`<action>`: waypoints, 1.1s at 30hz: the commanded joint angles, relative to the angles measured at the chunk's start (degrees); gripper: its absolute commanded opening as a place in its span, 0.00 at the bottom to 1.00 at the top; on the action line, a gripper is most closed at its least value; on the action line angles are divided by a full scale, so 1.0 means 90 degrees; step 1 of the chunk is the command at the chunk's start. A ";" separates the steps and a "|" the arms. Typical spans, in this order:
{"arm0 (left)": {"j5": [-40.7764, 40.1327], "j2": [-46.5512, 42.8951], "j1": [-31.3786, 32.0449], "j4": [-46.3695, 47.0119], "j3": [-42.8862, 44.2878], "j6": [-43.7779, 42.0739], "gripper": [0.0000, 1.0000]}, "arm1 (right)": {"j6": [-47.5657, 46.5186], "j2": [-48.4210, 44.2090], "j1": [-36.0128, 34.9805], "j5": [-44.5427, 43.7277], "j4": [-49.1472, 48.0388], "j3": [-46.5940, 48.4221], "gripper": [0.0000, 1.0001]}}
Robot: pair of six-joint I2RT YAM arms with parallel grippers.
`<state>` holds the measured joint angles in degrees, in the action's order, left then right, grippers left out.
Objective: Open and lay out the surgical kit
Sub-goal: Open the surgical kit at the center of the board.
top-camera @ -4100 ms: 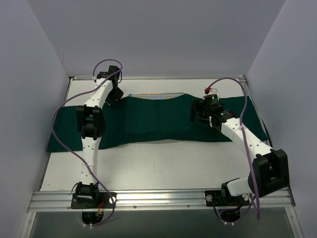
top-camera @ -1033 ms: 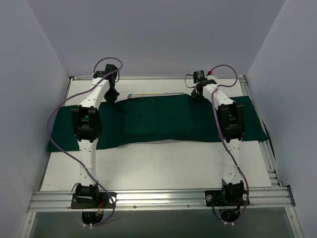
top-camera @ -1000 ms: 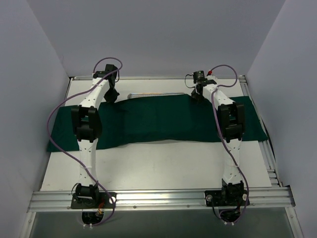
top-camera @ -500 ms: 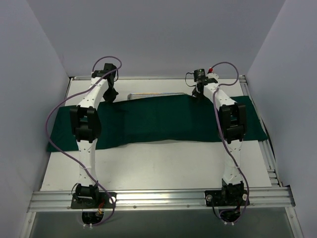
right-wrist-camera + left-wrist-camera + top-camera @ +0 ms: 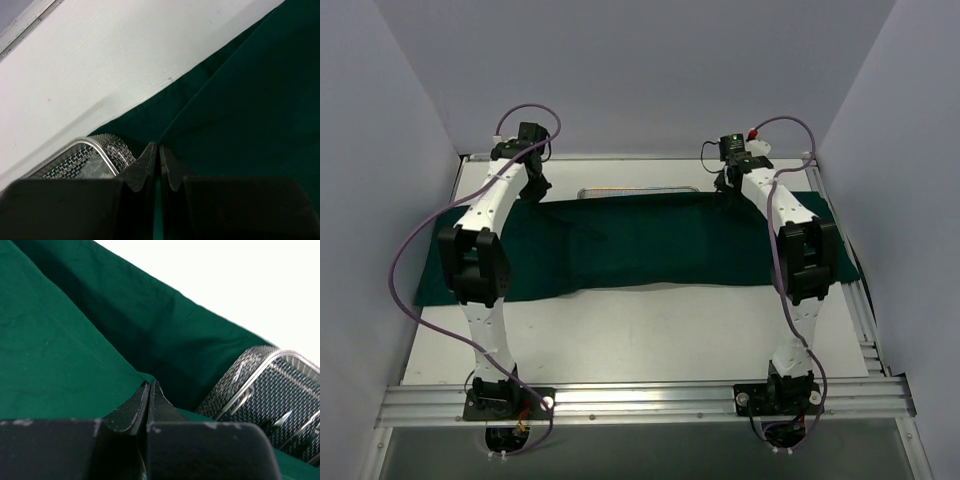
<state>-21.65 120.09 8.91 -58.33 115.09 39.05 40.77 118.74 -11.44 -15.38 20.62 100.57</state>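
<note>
The surgical kit's dark green cloth wrap [image 5: 650, 240] lies spread left to right across the table. Behind its far edge shows the rim of the silver wire-mesh tray [image 5: 638, 190]. My left gripper [image 5: 533, 186] is at the cloth's far left edge. In the left wrist view it [image 5: 150, 384] is shut on a raised fold of cloth [image 5: 60, 340], beside a corner of the tray [image 5: 270, 385], where steel instrument tips [image 5: 285, 417] show inside. My right gripper [image 5: 725, 190] is at the far right edge. It [image 5: 159, 146] is shut on cloth [image 5: 250, 100], next to the tray's other corner [image 5: 85, 152].
White tabletop [image 5: 640, 330] lies in front of the cloth, bounded by an aluminium rail [image 5: 640, 400] at the near edge. Grey walls close in on the left, right and back. Purple cables [image 5: 405, 270] loop off both arms.
The right gripper has closed on the cloth's far edge. Both grippers have shifted slightly back and outward with the cloth, and both elbows have swung outward.
</note>
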 commanded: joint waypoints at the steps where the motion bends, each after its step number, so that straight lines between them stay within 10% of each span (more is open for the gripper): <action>1: -0.0846 -0.0764 -0.0150 0.0201 -0.0316 -0.0374 0.02 | -0.0282 -0.0653 0.0168 -0.0655 0.0111 -0.0266 0.00; 19: -0.0739 -0.2881 0.0075 -0.0228 -0.2141 -0.0257 0.02 | -0.0302 -0.3045 -0.0027 -0.0899 0.0608 -0.1915 0.00; 33: 0.0586 -0.7648 0.0270 -0.3283 -0.4555 0.0475 0.02 | 0.0644 -0.8756 -0.0213 0.0028 0.3839 -0.4320 0.00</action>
<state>-16.71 55.37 12.32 -71.66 75.85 42.81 43.88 48.18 -14.63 -12.29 41.28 62.48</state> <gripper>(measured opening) 0.036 0.002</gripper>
